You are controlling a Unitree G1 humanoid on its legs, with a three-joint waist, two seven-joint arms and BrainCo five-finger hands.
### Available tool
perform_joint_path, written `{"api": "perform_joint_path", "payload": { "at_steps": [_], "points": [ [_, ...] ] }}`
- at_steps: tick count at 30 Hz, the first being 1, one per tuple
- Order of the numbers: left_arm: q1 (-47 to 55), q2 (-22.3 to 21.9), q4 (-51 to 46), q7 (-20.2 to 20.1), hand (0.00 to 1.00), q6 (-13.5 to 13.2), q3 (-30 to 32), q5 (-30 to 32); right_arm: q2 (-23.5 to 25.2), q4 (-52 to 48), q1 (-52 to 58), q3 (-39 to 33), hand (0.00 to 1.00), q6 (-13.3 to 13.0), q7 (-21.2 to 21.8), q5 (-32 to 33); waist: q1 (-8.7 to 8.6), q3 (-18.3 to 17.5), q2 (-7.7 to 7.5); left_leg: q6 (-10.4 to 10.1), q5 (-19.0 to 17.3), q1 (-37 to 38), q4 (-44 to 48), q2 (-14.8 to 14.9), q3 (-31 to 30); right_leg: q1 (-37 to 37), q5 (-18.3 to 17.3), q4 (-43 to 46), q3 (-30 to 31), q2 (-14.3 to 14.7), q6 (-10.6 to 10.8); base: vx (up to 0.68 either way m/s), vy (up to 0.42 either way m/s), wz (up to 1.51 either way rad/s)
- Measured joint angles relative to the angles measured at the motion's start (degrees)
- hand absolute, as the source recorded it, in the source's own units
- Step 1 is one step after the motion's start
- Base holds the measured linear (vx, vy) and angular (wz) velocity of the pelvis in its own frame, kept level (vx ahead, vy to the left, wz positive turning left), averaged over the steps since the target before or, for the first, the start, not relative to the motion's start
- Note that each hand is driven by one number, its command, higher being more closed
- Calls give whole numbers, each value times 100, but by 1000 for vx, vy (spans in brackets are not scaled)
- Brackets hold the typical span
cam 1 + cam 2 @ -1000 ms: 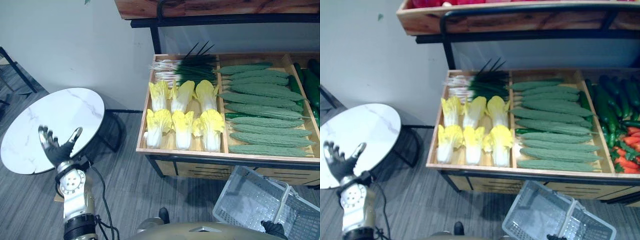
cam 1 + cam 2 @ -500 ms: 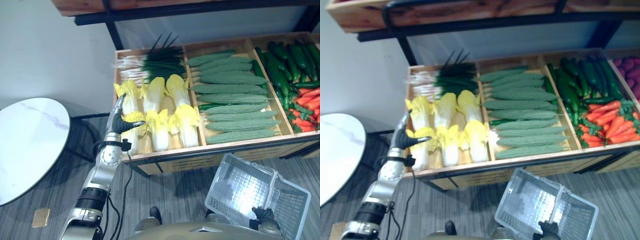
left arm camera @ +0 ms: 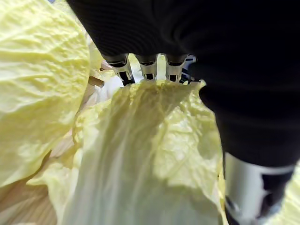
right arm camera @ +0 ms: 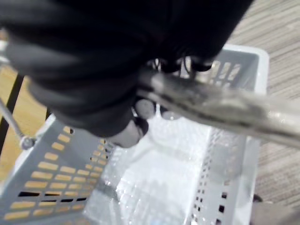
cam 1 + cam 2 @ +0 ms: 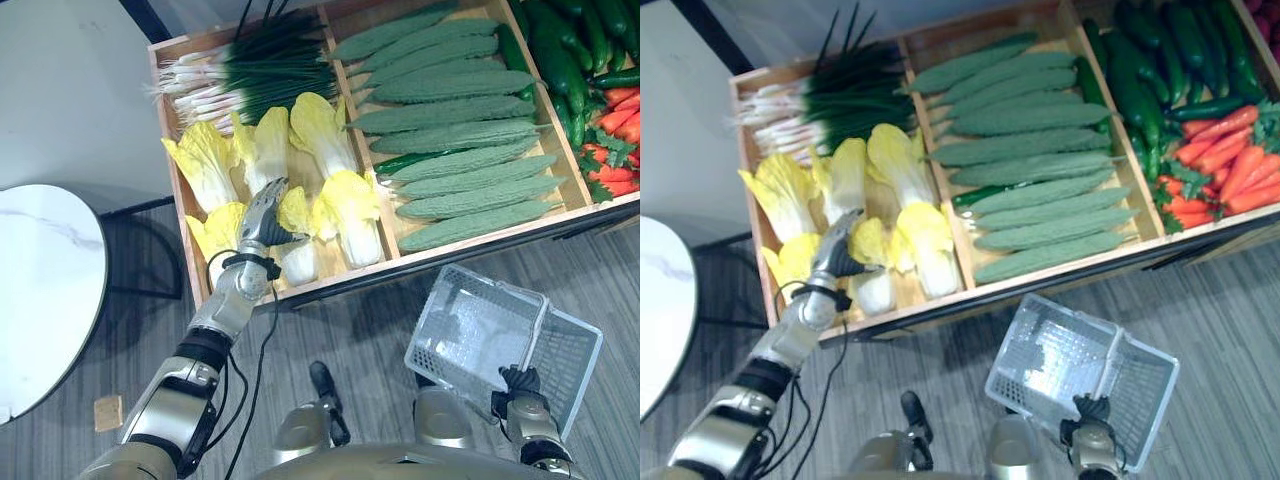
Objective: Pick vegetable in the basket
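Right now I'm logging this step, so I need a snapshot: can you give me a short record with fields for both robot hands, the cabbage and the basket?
left robot hand: resting on the middle front-row cabbage
cabbage: lying in the crate, among other cabbages
right robot hand: curled round the basket handle
basket: empty, held low in front of the crate
task state: no vegetable in the basket yet

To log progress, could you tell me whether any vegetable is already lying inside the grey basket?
No, the basket held by the right robot hand shows just its bare mesh bottom, with no vegetable in it.
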Motion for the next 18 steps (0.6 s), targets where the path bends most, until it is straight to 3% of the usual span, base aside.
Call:
{"api": "perform_joint_path", "payload": {
  "at_steps": [10,14,18],
  "points": [
    [-484,-185,380,-388,100,303,4,158,11,138,-198,-255,100,48,2,7,-160,170,-31,32,50,88,-2,-5,39,99,176,-167,75,6,35,-50,-2,-6],
    [-378,-126,-133,-643,100,372,-24,111,19,10,5,-377,100,48,25,21,-158,177,-47,20,42,320,-1,8,-34,417,169,-217,-91,5,42,60,-17,10],
    [-321,12,-796,-634,100,383,-42,107,55,-206,368,-474,100,43,31,81,-149,161,-79,19,42,584,0,35,-185,714,145,-85,-365,9,53,33,-13,18]
  ]
}}
